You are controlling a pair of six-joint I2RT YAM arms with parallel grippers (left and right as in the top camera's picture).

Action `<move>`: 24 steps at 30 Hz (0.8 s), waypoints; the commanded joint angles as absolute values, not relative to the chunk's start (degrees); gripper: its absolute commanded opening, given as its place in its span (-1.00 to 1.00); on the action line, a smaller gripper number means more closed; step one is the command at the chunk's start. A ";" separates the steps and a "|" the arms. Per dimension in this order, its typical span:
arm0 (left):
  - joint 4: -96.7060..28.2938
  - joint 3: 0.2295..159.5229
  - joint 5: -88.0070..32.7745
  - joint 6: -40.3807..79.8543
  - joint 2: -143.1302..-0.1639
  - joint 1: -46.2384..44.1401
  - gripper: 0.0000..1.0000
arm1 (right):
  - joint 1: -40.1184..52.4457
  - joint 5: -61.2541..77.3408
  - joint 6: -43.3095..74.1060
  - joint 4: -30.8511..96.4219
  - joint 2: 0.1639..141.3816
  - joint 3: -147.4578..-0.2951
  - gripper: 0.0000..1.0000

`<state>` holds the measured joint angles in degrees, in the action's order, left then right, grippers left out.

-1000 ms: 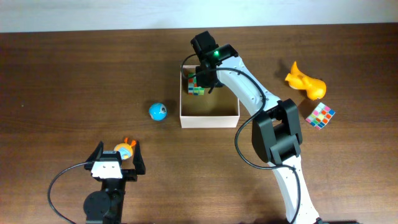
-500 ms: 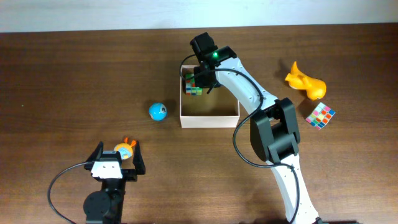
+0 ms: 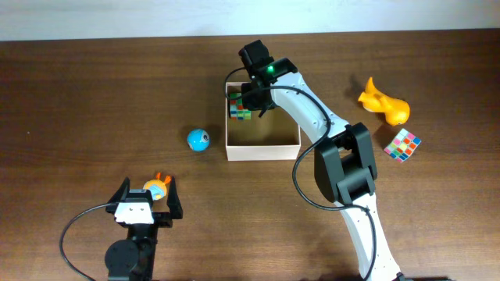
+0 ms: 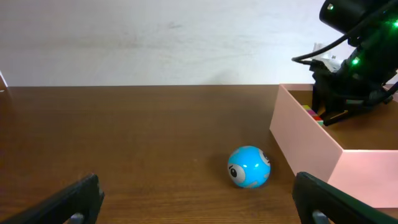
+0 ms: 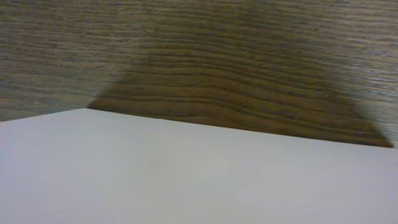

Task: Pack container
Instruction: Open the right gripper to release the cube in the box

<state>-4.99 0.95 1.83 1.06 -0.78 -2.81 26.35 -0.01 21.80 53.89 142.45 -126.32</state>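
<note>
Right fingers (image 3: 254, 97) are pushing against a multicoloured puzzle cube (image 3: 241, 110), inside the far-left corner of the container (image 3: 262, 151), which sits mid-bench toward the far edge. Opening them should not drop it. Nearer the near edge, the left fingers (image 4: 78, 200) gape wide, well apart from the container.

A dark brown wooden bench (image 3: 78, 94) with fine horizontal grain fills nearly the whole overhead frame. A plain white wall (image 3: 117, 16) runs along the top edge, evenly lit.
</note>
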 commanded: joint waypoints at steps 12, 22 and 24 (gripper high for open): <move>-5.19 0.78 1.02 0.19 -0.30 -2.83 0.98 | 26.65 4.40 21.47 54.15 143.22 -127.50 -0.50; -5.17 0.78 1.02 0.19 -0.30 -2.83 0.98 | 26.06 0.69 19.62 56.05 143.09 -129.60 -0.49; -5.19 0.78 1.02 0.19 -0.30 -2.83 0.98 | 26.06 0.60 18.61 57.56 143.06 -131.55 -0.48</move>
<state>-4.99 0.95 1.83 1.04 -0.78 -2.81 26.33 2.04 20.51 56.62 142.47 -127.68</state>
